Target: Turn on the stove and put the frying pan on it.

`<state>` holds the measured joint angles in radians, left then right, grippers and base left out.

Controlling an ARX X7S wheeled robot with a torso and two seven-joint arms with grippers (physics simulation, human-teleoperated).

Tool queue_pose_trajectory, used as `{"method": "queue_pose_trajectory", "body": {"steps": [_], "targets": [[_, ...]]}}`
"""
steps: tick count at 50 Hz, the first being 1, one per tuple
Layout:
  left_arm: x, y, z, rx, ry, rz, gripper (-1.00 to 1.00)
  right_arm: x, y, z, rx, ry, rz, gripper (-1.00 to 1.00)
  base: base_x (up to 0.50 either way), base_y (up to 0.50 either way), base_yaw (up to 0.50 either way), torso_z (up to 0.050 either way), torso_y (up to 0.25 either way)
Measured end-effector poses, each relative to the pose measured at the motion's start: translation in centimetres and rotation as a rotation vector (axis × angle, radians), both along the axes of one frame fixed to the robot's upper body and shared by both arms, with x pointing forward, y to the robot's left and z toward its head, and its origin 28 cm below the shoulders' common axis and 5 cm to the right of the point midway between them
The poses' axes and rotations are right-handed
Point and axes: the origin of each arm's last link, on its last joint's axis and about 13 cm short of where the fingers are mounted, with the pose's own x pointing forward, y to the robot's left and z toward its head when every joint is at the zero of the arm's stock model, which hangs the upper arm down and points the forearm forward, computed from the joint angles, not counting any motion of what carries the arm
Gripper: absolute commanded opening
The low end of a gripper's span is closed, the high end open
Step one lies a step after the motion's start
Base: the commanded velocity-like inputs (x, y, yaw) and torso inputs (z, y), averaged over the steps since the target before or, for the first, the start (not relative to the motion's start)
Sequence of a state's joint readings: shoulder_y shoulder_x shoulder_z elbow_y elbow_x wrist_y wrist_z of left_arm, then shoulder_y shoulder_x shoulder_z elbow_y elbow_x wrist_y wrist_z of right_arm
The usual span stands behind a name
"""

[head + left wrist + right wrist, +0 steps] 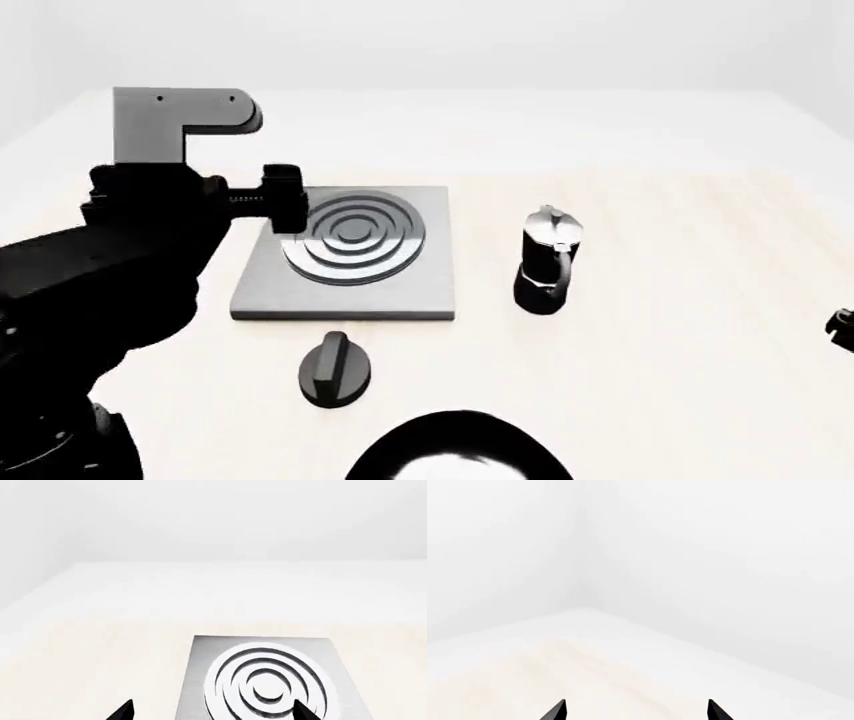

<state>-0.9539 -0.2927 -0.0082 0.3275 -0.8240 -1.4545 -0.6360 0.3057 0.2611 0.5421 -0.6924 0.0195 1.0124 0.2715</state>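
— Pale walls all round, and a cream table [667, 330] under me. What does the next move hang on?

— On the small black round knob [334, 369]. It lies on the table just in front of the flat square grey metal stove slab with raised concentric rings [350, 250], nearer my body than the slab is. My left jaws [212, 711] are over the slab itself, so the knob sits back toward me and below them. Its raised ridge runs roughly away from me, tipped a little to one side.

— Which arm is closer?

— The left, clearly. It reaches in from the left of the head view, held above the stove's left side. The right arm barely shows at the far right edge, well apart from everything.

— And the jaws?

— Left jaws are spread wide, nothing between the tips. Right jaws [635, 711] are spread too, empty, facing a bare corner of table and wall.

— The round black shallow frying pan with the shiny pale inside [461, 450]?

— Close to my body, cut off by the bottom edge of the head view, not on the stove. A black-and-silver moka pot [547, 260] stands just right of the slab.
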Motion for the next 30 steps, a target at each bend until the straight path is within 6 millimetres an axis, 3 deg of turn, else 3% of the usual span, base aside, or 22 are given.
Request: {"method": "queue_pose_trajectory", "body": {"steps": [5,14,30], "targets": [[-0.2,-0.2,1.1,0.016,0.183,-0.083,1.00,0.2,0.1,-0.1,0.006,0.011,0.013,1.00,0.00,0.00,0.00,0.000,0.000],[-0.9,1.8,2.1,-0.010,0.403,-0.176,1.00,0.3,0.2,-0.2,0.017,0.019,0.028,1.00,0.00,0.00,0.00,0.000,0.000],[0.1,5.3,0.1,-0.113,0.592,-0.284,1.00,0.6,0.4,-0.4,0.032,0.037,0.051,1.00,0.00,0.00,0.00,0.000,0.000]]}}
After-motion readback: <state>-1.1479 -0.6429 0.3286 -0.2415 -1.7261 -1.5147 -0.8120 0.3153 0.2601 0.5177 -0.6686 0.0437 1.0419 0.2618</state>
